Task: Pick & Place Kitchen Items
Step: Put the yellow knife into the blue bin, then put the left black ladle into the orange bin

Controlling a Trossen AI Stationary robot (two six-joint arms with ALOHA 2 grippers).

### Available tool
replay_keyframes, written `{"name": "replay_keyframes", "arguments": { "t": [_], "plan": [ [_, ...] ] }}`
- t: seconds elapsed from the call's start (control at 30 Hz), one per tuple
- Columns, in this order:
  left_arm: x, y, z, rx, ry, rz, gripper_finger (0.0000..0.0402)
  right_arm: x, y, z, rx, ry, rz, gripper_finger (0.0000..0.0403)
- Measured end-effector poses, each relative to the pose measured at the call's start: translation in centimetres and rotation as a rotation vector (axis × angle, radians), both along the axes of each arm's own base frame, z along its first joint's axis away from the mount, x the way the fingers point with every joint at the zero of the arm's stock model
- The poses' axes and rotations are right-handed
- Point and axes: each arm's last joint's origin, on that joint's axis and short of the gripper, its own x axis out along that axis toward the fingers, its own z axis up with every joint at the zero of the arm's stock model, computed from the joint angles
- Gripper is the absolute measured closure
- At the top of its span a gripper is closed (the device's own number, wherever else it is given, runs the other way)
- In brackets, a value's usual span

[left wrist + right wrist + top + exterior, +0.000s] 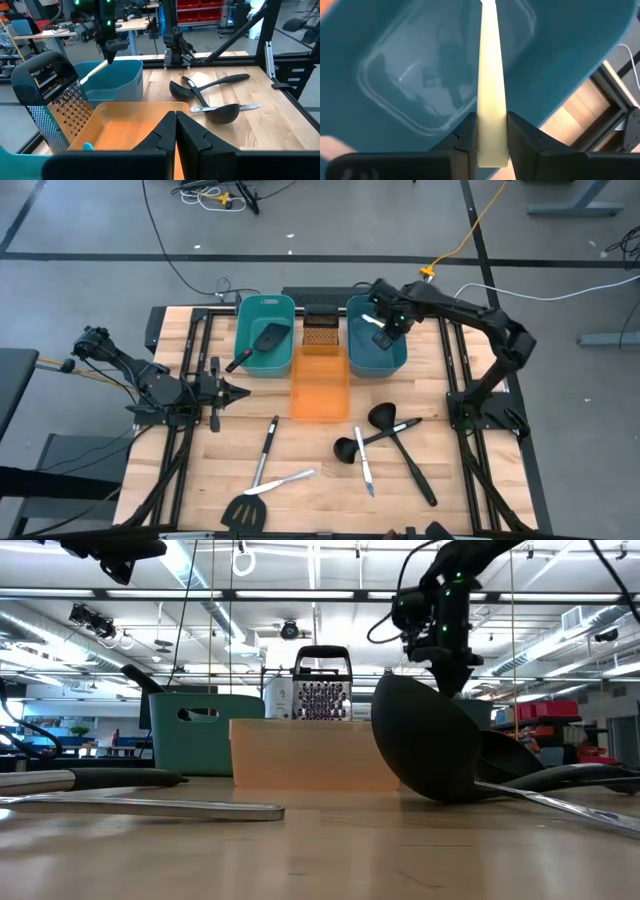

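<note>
My right gripper [386, 332] hangs over the right teal tub [398, 358], shut on a cream-handled knife [489, 75]; it also shows in the low view [448, 658]. My left gripper [228, 392] is shut and empty, raised over the table's left side, and it also shows in the left wrist view [175, 131]. A black spatula [262, 340] lies in the left teal tub [248, 315]. Two black ladles [390, 420], a silver knife [363, 464], another silver knife [286, 480] and a black spatula [245, 511] lie on the table. My right gripper pinches the knife's cream handle [491, 131] between its two fingers [464, 140]. The handle runs along the fingers and sticks out ahead of them. The fingers point down into the tub from above. The knife hangs clear over the tub's bottom [425, 75].
An orange tub [320, 392] stands at the table's middle, with a metal grater [320, 330] behind it between the two teal tubs. The ladles also show in the left wrist view [210, 90]. Bare wood lies at the near middle and left.
</note>
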Motion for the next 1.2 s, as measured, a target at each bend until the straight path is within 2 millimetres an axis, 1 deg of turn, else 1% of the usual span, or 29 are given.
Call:
{"name": "replay_keyframes", "arguments": {
  "t": [0.3,0.43,0.57,0.6,0.77,0.87,0.97,1.1,1.2],
  "plan": [
    [0.0,0.0,0.0,0.0,0.0,-0.003,0.0386,0.8,-1.8,-3.3,0.077,0.069,-0.005,0.0316],
    [0.0,0.0,0.0,-0.007,0.0,-0.002,0.0386,0.9,-2.0,-3.9,0.095,0.088,0.007,0.0316],
    [0.0,0.0,0.0,-0.007,-0.001,-0.002,0.0386,0.9,-2.1,-3.9,0.08,0.098,0.018,0.0316],
    [0.0,0.0,0.0,-0.007,0.0,-0.003,0.0386,0.9,-2.0,-3.8,0.079,0.098,0.018,0.031],
    [0.0,0.0,0.0,-0.008,-0.001,-0.002,0.0386,0.7,-2.0,-3.8,0.075,0.115,0.007,0.0241],
    [0.0,0.0,0.0,-0.008,-0.001,-0.002,0.0386,0.7,-2.0,-3.8,0.076,0.116,0.005,0.022],
    [0.0,0.0,0.0,-0.013,-0.001,-0.002,0.0386,0.7,-2.0,-3.8,0.075,0.119,0.006,0.0218],
    [0.0,0.0,0.0,-0.015,-0.002,-0.001,0.0386,0.6,-2.0,-3.6,0.046,0.134,0.006,0.0232],
    [0.0,0.0,0.0,-0.016,-0.002,-0.001,0.0386,0.3,-1.8,-2.6,0.017,0.106,0.022,0.0244]
  ]
}}
